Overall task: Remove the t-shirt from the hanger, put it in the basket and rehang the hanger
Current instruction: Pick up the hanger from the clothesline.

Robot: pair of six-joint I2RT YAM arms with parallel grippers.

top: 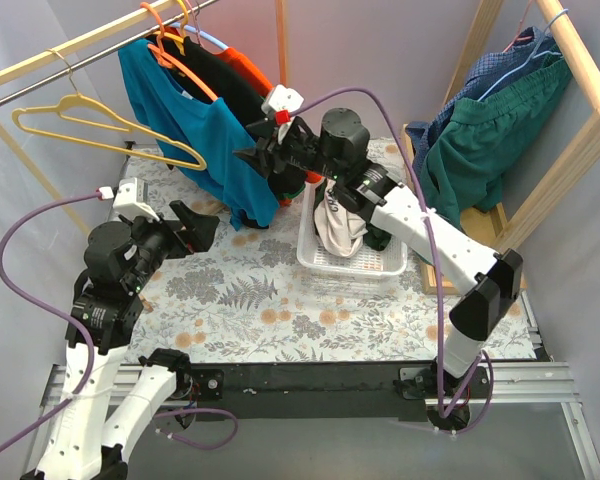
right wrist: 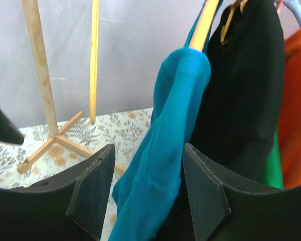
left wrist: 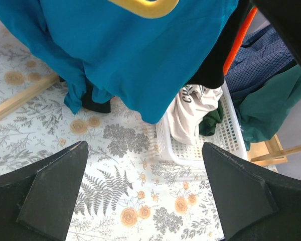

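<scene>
A teal t-shirt point(top: 195, 125) hangs from an orange hanger point(top: 185, 65) on the wooden rail at the back left. My right gripper point(top: 250, 155) reaches to the shirt's right edge. In the right wrist view its fingers straddle the teal fabric point(right wrist: 163, 165) below the orange hanger point(right wrist: 204, 22); the right gripper point(right wrist: 148, 193) is open, with a gap beside the cloth. My left gripper point(top: 202, 225) hovers high over the floral tablecloth, in front of the shirt point(left wrist: 140, 55). The left gripper point(left wrist: 145, 191) is wide open and holds nothing.
An empty yellow hanger point(top: 90, 120) hangs left of the shirt. A black shirt point(right wrist: 241, 90) and an orange garment point(right wrist: 296, 100) hang behind it. A white basket point(top: 350, 268) with clothes sits mid-table. A second rack with green and blue clothes point(top: 490, 120) stands at the right.
</scene>
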